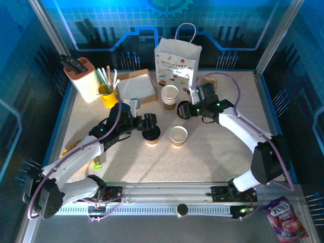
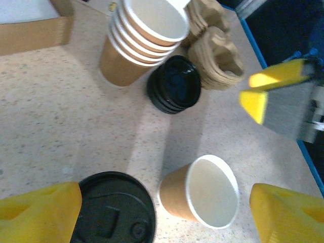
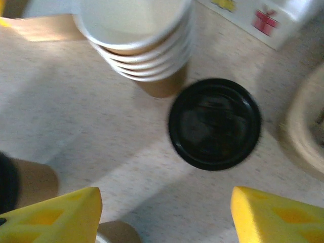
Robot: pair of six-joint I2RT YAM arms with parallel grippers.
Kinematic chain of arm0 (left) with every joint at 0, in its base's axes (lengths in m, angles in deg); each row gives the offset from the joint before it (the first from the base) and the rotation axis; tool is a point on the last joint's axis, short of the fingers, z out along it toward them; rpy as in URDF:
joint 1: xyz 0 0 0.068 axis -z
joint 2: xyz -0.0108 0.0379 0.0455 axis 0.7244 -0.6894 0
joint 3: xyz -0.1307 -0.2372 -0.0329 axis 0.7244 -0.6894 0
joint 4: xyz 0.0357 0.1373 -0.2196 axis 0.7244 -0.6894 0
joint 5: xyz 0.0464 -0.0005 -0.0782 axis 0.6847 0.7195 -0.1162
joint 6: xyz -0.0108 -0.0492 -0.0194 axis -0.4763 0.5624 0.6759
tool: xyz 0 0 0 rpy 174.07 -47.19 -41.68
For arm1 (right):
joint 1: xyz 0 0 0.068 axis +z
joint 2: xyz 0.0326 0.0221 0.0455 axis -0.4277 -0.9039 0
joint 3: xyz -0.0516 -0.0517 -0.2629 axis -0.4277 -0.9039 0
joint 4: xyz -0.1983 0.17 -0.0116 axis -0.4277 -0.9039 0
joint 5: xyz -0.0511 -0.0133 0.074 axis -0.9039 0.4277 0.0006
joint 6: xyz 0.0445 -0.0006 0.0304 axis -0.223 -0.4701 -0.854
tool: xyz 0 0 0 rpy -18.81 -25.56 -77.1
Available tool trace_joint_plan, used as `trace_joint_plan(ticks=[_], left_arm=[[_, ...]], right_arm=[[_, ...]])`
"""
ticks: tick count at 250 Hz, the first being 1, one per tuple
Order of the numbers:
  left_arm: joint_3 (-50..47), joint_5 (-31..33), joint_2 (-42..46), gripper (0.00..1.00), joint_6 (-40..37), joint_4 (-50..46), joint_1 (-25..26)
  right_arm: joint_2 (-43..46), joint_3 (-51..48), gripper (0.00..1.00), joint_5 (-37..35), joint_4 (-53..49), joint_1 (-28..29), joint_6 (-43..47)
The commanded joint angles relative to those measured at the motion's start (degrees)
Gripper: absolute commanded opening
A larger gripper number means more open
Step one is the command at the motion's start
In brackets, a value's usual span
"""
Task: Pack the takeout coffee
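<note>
- Tan-brown paper, black plastic on top: I see one lidded cup (image 1: 151, 134) standing upright on the counter (image 1: 212, 157), near the middle and toward my side.
- Just beside it, to its right and with a small gap, stands an open cup (image 1: 178, 135), upright, its white inside showing and no lid on it.
- My left end effector (image 2: 164, 207) hangs low over these two cups with its yellow jaws spread wide. The lidded cup sits by the left jaw, the open cup lies between the jaws, and neither is gripped.
- Farther back stands a stack of cups (image 1: 170, 96), nested, rims up, without lids.
- A pile of black lids (image 2: 174, 83) lies flat on the counter, just beside the foot of that stack.
- My right end effector (image 3: 164, 212) is above the black lids, jaws well apart and holding nothing.
- Beyond the lids lies the beige pulp cup carrier (image 2: 217, 55), right beside them.
- A white paper bag (image 1: 177, 63) with handles stands upright at the back, behind the stack.
- To the left of the stack is a cardboard box (image 2: 35, 33), and farther left a yellow mug (image 1: 107, 96) with straws.
</note>
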Motion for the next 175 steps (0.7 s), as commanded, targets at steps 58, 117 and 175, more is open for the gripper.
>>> trace_joint_plan(ticks=[58,117,175], left_arm=[[7.7,-3.1,-4.6,0.87,-7.4,-7.7,3.7],[8.3,-3.1,-5.5,0.87,-8.3,-7.3,4.2],[9.2,-3.0,-6.3,0.88,-9.3,-8.7,4.3]], right_arm=[[-12.4,8.0,0.64,-9.4,-6.0,-1.6,0.4],[-20.0,13.2,0.55,-12.9,-6.3,-1.6,0.2],[-23.7,16.3,0.45,-15.4,-6.7,-1.6,0.3]])
